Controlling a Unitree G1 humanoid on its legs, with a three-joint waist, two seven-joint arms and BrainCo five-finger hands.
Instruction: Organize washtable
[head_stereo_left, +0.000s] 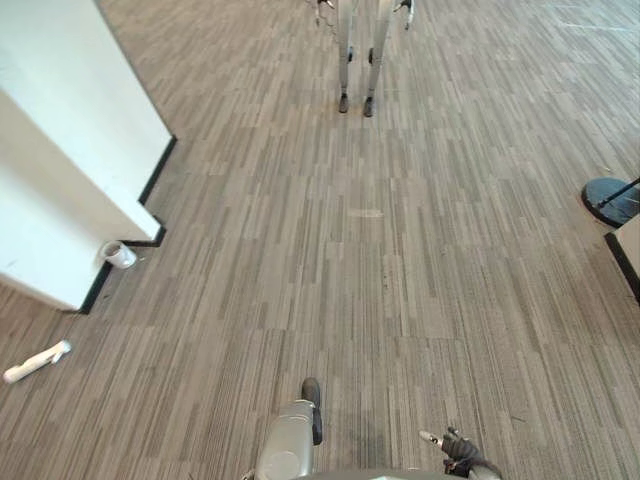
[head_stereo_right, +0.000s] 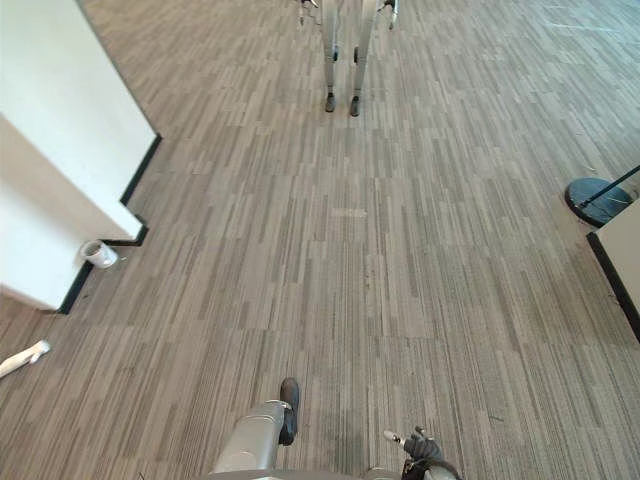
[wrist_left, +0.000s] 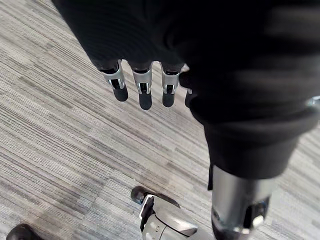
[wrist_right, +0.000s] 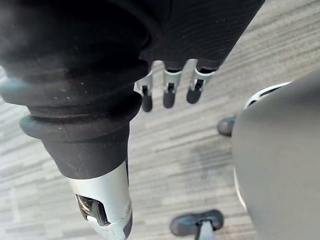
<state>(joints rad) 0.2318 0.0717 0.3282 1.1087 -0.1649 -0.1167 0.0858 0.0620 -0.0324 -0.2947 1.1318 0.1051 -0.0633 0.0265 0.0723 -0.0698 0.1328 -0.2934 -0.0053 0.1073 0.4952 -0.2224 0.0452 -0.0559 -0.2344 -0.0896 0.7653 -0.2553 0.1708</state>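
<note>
On the carpet (head_stereo_left: 400, 260) leftward, a tipped cup (head_stereo_left: 118, 254) and a white tube (head_stereo_left: 37, 361) are lying; the left hand (wrist_left: 145, 95) is nearer. It and the right hand (wrist_right: 169, 95) are hanging open, empty.

Matt striped grey carpet floor (head_stereo_left: 400, 250), smooth white wall panel (head_stereo_left: 60, 130), silvery metal fingers (wrist_left: 142, 86)

Bright, even light covers the carpeted floor (head_stereo_left: 420, 260), casting only faint, soft shadows.

Grey streaked carpet (head_stereo_left: 400, 250), white wall (head_stereo_left: 60, 150) with black skirting (head_stereo_left: 158, 175), white cup (head_stereo_left: 118, 255).
</note>
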